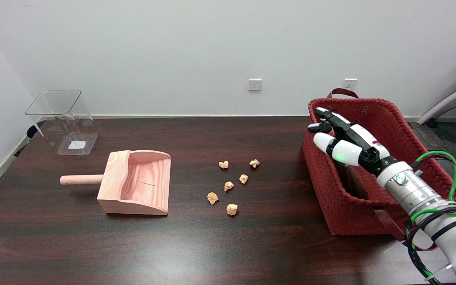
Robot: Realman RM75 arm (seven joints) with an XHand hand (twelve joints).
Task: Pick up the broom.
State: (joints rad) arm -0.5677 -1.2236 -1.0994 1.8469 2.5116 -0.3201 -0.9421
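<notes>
A plain white wall with two sockets is running behind a dark brown wooden worktop [212, 245] that is filling most of the frame. At the right of the frame a woven dark red basket [331, 186] with strap handles is standing on the worktop, and the white right arm is reaching in from the lower right corner, holding its black-and-white robot hand [341, 136] over the basket's open top. The fingers are lying extended and a little apart, pointing toward the upper left, and a pinkish-brown handle end is showing between them. Under the robot hand, inside the basket against its near wall, a dark brownish bristly shape is showing, which looks like the broom [350, 180]; most of it is hidden and whether the hand is touching it cannot be told. Left of centre a pale wooden dustpan [137, 184] with a round handle is lying flat. Between it and the basket, six small crumpled tan paper balls [232, 182] are lying scattered. At the upper left a clear plastic bin [63, 122] is standing.
</notes>
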